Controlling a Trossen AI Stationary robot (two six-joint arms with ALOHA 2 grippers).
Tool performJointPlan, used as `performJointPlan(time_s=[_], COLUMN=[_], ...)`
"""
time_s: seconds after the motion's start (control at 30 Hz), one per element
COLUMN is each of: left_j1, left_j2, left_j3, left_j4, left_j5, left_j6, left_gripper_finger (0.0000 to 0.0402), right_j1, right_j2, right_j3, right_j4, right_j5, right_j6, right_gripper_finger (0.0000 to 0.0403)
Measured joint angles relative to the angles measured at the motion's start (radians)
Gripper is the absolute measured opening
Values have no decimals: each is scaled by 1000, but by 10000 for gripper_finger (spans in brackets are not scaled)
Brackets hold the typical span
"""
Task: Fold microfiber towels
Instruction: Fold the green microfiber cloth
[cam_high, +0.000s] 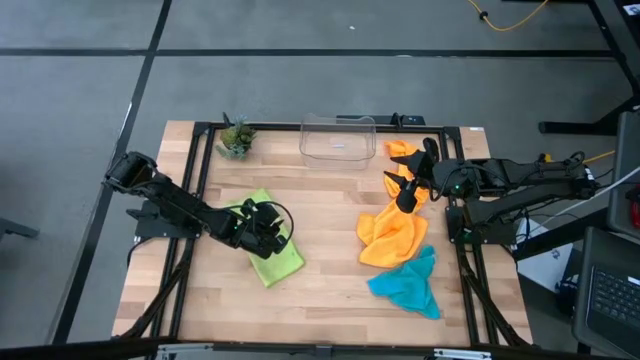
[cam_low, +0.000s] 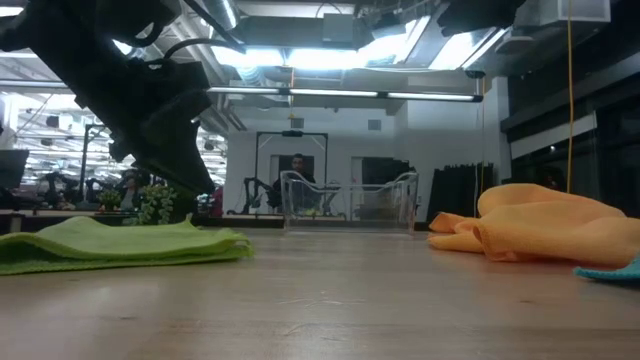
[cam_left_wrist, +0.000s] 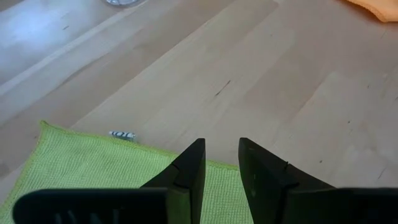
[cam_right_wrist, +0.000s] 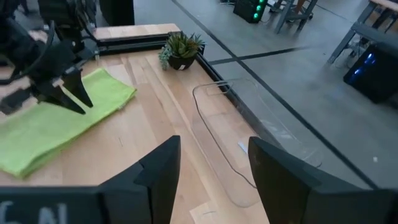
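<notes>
Table (cam_high: 330, 300): pale wood planks, smooth, matt. Lime green towel (cam_left_wrist: 93, 171): fuzzy, finely textured cloth. Orange towel (cam_high: 392, 235), teal towel (cam_high: 408, 283): soft, rumpled cloth. Bin (cam_high: 338, 140): clear glossy plastic. Left tool (cam_left_wrist: 222, 163): matt black.

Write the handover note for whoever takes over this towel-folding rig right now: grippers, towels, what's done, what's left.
Left gripper: open, empty, over the lime green towel.
Right gripper: open, empty, raised over the orange towel.
Lime green towel lies folded flat, middle left. Orange towel is crumpled centre-right, stretching up beside the clear plastic bin. Teal towel is crumpled front right.
Done: green looks folded.
Left: orange, teal.
</notes>
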Motion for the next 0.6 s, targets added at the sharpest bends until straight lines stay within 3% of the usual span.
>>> performJointPlan(time_s=[0.6], left_j1=[0], left_j2=[0], left_j3=[0], left_j4=[0], left_j5=[0], left_j6=[44], left_gripper_finger=[90], right_j1=[0], right_j2=[0], right_j3=[0], right_j4=[0], right_j5=[0], right_j6=[27], right_gripper_finger=[193])
